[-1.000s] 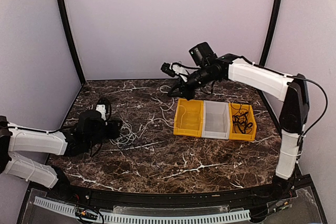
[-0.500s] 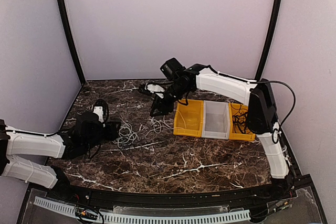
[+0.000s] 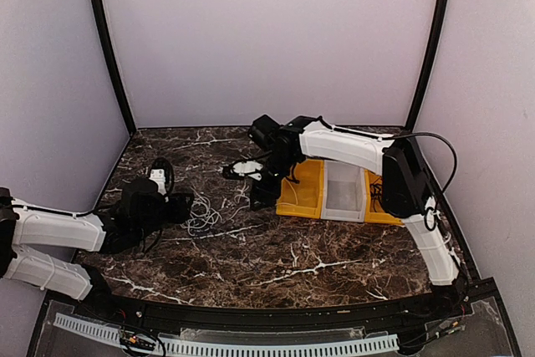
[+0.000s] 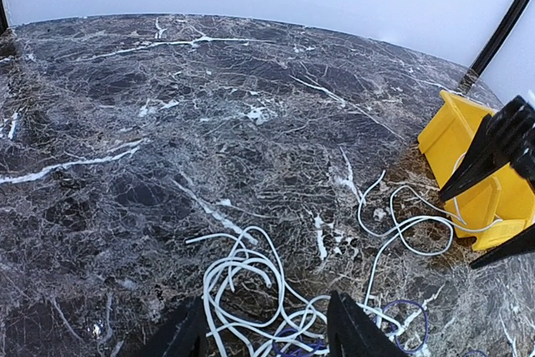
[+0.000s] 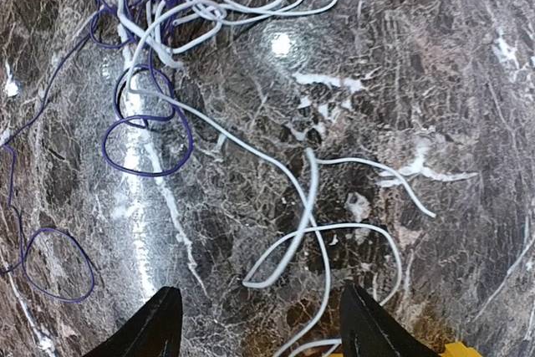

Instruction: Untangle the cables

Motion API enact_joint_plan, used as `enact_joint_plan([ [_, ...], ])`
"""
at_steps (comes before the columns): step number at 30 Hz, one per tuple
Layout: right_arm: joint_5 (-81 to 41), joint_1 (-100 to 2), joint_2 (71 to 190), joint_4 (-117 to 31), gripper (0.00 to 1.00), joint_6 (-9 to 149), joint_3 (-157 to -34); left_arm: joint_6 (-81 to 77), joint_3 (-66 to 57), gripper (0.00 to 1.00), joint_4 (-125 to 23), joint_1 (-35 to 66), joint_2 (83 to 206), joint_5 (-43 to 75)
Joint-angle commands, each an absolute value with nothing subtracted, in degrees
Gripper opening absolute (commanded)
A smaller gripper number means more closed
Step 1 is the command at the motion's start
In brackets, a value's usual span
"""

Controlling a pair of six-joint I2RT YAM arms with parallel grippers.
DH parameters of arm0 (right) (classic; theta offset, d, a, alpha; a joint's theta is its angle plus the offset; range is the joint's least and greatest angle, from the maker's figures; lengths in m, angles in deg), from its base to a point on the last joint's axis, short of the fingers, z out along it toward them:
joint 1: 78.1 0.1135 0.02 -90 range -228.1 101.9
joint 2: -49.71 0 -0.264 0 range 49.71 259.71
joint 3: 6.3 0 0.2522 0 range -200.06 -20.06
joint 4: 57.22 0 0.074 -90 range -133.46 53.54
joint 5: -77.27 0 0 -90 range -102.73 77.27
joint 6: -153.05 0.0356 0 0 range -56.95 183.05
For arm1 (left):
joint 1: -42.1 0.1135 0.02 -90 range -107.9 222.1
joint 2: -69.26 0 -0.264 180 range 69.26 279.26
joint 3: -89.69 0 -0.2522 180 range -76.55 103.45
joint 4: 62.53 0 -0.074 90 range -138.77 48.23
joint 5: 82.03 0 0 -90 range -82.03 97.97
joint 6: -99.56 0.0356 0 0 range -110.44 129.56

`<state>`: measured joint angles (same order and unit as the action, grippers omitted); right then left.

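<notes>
The left hand (image 4: pixel 267 315) is low over the table (image 4: pixel 125 123) on the near left. Its fingers are spread, and loops of the white cables (image 4: pixel 251 277) lie on the marble between and just ahead of them, with nothing pinched. This clump is still the main knot: several white strands cross one another, and a purple cable (image 5: pixel 146 135) is threaded through them in loose rings.

Further in, the right hand (image 5: pixel 259 290) hangs over the table just left of the bins. Its fingers are also wide apart and grip nothing. Below it one white strand trails away from the clump towards the nearest yellow bin (image 3: pixel 301 194), so the pile is partly drawn out but not yet separated.

Beyond that, the white bin (image 3: pixel 344 198) looks bare. The far yellow bin (image 3: pixel 386 216) seems to hold black cables (image 3: pixel 375 192), though the right arm partly hides them.

Judged from this, one batch is sorted away and the white and purple cords are still to be pulled apart, which puts the task somewhere around its middle.
</notes>
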<state>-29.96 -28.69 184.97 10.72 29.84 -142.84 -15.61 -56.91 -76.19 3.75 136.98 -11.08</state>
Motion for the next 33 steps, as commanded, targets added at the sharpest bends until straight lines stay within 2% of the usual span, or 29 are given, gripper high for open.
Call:
enact_joint_plan([
  [1, -26.7, -27.0, 187.0, 11.3, 0.66, 29.9, -142.1, -15.9, -58.2, 0.52, -76.9, 4.1, 136.1, -11.1],
  [7, -22.5, -26.9, 190.7, 10.5, 0.64, 32.0, -145.7, -16.0, -58.8, 0.51, -76.0, 4.2, 134.4, -11.1],
  [11, -21.9, -26.9, 192.0, 10.2, 0.57, 31.7, -146.1, -16.1, -59.5, 0.52, -75.5, 4.1, 133.0, -11.6],
  [14, -21.9, -26.9, 192.5, 10.7, 0.43, 31.2, -146.3, -16.4, -59.9, 0.52, -75.4, 4.1, 132.3, -11.7],
  [19, -22.2, -26.9, 190.7, 9.2, 0.04, 31.3, -145.9, -17.4, -60.7, 0.51, -75.7, 4.2, 131.7, -11.5],
  [20, -22.1, -26.9, 190.0, 8.8, 0.00, 31.3, -145.8, -17.5, -60.8, 0.52, -75.9, 4.1, 131.8, -11.4],
  [33, -13.1, -27.3, 172.7, 0.7, 0.00, 27.2, -141.7, -17.6, -60.4, 0.52, -76.4, 4.1, 132.0, -10.7],
])
